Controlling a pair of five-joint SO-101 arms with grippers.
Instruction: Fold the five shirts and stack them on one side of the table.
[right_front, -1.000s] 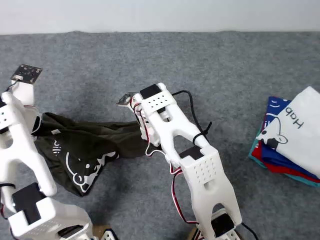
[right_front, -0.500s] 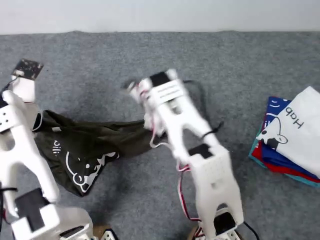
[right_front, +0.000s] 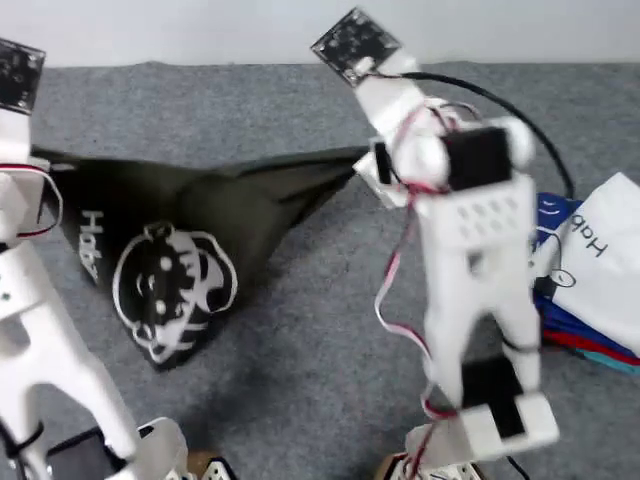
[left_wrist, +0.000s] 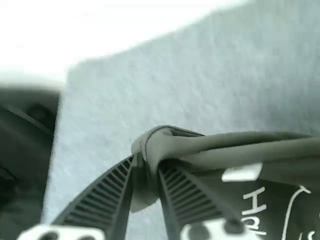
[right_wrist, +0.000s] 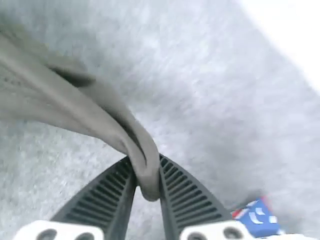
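Observation:
A dark olive shirt (right_front: 190, 235) with a white cartoon print hangs stretched in the air between both arms over the grey table. My left gripper (left_wrist: 146, 172) is shut on one bunched end of the dark shirt (left_wrist: 235, 150), at the far left in the high view. My right gripper (right_wrist: 146, 180) is shut on the other end of the dark shirt (right_wrist: 60, 105), near the table's back centre (right_front: 368, 160). A stack of folded shirts (right_front: 590, 275), white on top of blue, red and teal, lies at the right edge.
Grey felt covers the table (right_front: 300, 370). A white wall (right_front: 200, 30) runs along the back. The right arm's white body (right_front: 475, 260) stands between the hanging shirt and the stack. A blue corner of the stack (right_wrist: 255, 212) is in the right wrist view.
Both arms have risen and moved apart, lifting the dark shirt off the table and pulling it taut. Its print now faces the camera. The stack has not moved.

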